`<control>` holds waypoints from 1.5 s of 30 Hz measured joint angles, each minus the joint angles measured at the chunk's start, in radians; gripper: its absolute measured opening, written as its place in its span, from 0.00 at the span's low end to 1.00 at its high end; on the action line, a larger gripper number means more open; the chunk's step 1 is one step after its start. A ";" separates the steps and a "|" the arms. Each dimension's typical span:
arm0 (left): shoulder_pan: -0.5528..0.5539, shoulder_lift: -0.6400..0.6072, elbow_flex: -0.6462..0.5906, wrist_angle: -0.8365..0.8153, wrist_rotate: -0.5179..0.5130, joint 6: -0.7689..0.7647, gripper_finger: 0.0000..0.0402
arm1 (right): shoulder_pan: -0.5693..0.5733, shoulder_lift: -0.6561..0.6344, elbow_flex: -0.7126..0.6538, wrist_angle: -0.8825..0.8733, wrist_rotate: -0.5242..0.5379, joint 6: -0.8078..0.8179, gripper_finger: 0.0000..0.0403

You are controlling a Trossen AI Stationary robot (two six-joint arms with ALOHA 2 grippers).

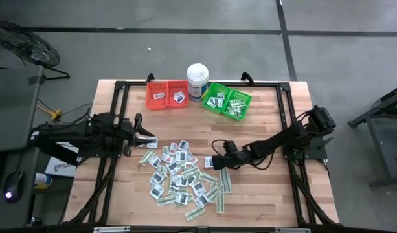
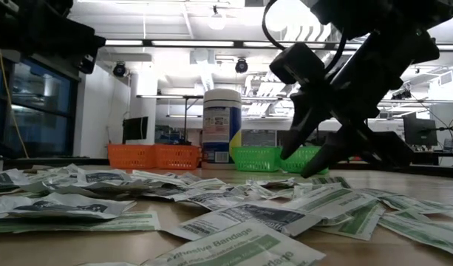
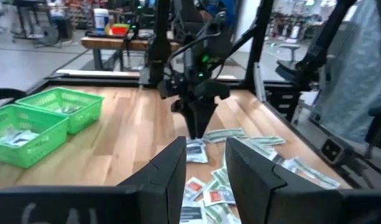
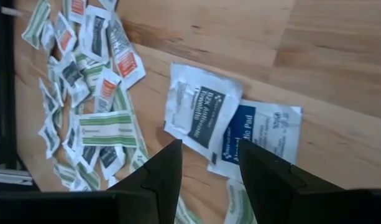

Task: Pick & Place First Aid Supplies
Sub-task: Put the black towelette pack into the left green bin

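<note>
We see the first aid supplies (image 1: 185, 178) scattered in a loose pile on the wooden table (image 1: 263, 194), front-centre, between the two arms. A few packets already lie in the red bin (image 1: 166, 95) and the green bin (image 1: 226, 101) at the back, with the white tub (image 1: 197, 80) standing between those bins.

The right gripper (image 1: 209, 162) hangs low at the pile's right edge — fingers apart, nothing between them, directly over two square white packets (image 4: 206, 112) that overlap each other.

The left gripper (image 1: 148, 140) sits at the pile's upper-left edge, fingers also spread and empty — pointing across the pile toward the right arm.
</note>
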 joint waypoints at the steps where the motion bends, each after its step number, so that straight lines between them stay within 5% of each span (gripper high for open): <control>1: -0.016 -0.001 -0.002 0.003 -0.022 0.002 0.27 | 0.000 0.001 0.000 0.001 0.000 0.000 0.37; 21: -0.074 0.000 -0.020 -0.013 -0.076 0.003 0.27 | -0.002 0.079 0.002 0.115 -0.007 0.002 0.37; 35: -0.074 0.000 -0.020 -0.014 -0.077 0.003 0.27 | -0.043 0.082 0.000 0.155 -0.064 -0.074 0.17; 45: -0.074 0.000 -0.020 -0.014 -0.074 -0.004 0.27 | -0.042 0.083 0.000 0.166 -0.056 -0.077 0.26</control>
